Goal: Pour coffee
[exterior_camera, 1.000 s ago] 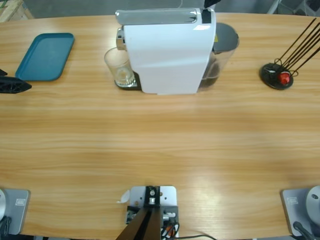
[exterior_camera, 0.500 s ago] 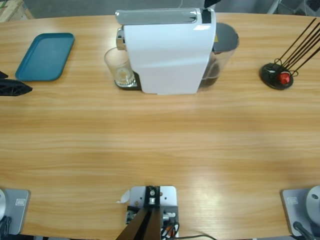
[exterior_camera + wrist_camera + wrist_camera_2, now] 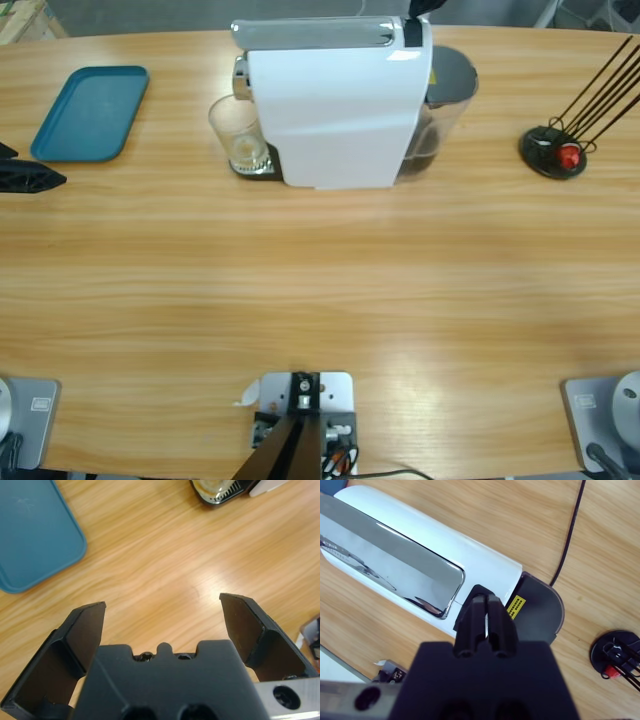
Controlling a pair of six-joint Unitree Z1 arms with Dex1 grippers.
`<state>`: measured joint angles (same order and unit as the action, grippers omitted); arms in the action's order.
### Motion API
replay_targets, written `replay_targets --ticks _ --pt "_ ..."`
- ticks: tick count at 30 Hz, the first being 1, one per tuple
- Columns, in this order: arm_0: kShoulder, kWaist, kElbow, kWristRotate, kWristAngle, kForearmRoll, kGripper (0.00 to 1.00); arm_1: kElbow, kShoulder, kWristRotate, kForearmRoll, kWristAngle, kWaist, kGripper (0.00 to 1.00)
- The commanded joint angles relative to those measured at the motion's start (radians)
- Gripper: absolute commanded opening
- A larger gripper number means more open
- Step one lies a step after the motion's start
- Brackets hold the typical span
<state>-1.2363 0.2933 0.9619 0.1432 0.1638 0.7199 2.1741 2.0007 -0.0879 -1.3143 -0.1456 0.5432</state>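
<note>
The high view looks straight down on the table (image 3: 320,290). The left wrist view looks down close past its jaws, the blue tray (image 3: 30,530) beyond their left. The right wrist view looks down past its jaws onto the white machine (image 3: 420,565), shared with the high view.

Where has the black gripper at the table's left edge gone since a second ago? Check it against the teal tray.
Hardly anywhere. The left gripper is still at the table's left edge, below the teal tray, which stays put.

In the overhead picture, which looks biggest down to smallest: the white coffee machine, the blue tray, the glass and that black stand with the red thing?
1. White coffee machine
2. Blue tray
3. Glass and black stand: the stand's base looks about alike, so unranked.
</note>
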Motion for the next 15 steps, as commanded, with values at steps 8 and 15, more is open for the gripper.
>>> replay_targets --ticks 8,15 --pt "-0.028 0.01 -0.036 0.01 0.003 -0.022 1.0 0.15 -0.137 0.051 -0.014 0.005 0.015 0.931" --pt "-0.028 0.058 -0.101 0.012 0.049 -0.089 1.0 -0.114 -0.317 0.043 0.036 -0.002 0.018 1.0"
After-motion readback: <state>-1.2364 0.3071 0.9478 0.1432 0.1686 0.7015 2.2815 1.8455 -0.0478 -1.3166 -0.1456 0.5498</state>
